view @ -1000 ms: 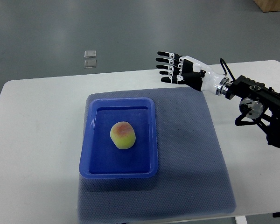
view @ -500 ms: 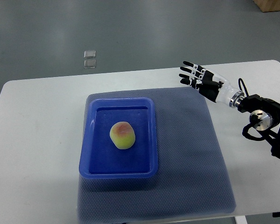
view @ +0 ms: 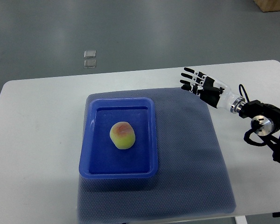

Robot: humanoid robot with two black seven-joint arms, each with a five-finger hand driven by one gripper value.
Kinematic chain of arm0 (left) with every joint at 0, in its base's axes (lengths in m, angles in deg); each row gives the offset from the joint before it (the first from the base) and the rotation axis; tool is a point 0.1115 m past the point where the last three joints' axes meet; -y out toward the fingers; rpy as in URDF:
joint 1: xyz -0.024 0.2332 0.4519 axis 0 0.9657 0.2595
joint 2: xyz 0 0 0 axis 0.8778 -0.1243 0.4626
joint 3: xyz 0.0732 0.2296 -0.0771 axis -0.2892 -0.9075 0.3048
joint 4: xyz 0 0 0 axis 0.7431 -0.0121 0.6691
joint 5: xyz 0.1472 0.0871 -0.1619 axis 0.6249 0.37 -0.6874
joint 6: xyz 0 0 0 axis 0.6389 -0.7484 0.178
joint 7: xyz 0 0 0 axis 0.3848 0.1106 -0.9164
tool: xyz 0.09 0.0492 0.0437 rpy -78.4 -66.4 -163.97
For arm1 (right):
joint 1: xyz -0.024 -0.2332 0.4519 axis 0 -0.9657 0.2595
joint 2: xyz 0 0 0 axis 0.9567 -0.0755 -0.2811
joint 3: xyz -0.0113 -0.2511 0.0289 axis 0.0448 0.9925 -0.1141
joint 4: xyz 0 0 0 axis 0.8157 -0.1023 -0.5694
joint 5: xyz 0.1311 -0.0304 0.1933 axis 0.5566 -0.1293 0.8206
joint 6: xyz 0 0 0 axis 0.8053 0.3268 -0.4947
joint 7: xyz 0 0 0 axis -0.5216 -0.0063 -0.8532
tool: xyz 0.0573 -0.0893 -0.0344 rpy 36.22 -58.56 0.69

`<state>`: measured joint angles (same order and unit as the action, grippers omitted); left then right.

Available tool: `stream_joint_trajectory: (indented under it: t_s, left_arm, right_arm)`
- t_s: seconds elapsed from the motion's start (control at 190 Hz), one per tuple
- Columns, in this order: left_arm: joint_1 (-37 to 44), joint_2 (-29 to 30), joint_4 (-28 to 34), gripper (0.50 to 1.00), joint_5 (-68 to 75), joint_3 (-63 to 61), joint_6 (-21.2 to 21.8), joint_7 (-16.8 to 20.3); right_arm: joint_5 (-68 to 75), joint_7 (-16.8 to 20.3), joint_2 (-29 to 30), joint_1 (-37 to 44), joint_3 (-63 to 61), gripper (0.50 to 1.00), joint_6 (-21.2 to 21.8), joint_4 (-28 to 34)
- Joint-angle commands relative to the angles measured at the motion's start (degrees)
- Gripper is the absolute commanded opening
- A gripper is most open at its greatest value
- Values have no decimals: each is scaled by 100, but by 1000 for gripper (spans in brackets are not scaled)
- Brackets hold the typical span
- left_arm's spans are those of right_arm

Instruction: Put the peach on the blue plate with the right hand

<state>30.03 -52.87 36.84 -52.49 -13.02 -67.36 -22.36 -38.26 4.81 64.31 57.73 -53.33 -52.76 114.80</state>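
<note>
From the top view, a white desk (view: 37,140) with rounded corners fills most of the frame, its far edge running across the upper third. Beyond that edge lies a plain grey floor (view: 130,32), smooth and matt. On the floor in the upper left of the frame sit two small pale square tiles (view: 89,58), one just behind the other. In the upper right corner a piece of light brown wood or board (view: 273,4) cuts into the picture; what it belongs to cannot be told.

A dark grey-blue mat (view: 191,158) with a fine mesh texture covers the middle of the desk, reaching from the centre down to the near edge at the bottom of the frame. On the left half of the mat rests the blue plate (view: 91,140), a rectangular tray with a raised rim and rounded corners. The peach (view: 122,135) lies inside it, near its middle, yellow-green with a reddish blush on its upper side.

The right hand (view: 200,86) shows at the right of the frame, well apart from the plate, above the upper right corner of the mat. Its black and white fingers (view: 189,78) are stretched out wide toward the left and hold nothing. Its arm (view: 266,128) enters from the right edge, black with a silver joint and a thin black cable looping by the wrist.
</note>
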Motion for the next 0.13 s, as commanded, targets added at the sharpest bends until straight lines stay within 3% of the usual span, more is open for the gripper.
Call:
stream_joint_trajectory:
  t_s: [0.0,0.121]
  left_arm:
    - [0,0,2,1000,0,0,0,0]
    - [0,0,2,1000,0,0,0,0]
  right_arm:
    - [0,0,-13,-2,-19,928,88,5]
    - [9,0,-4,-11,-45,928,150,5]
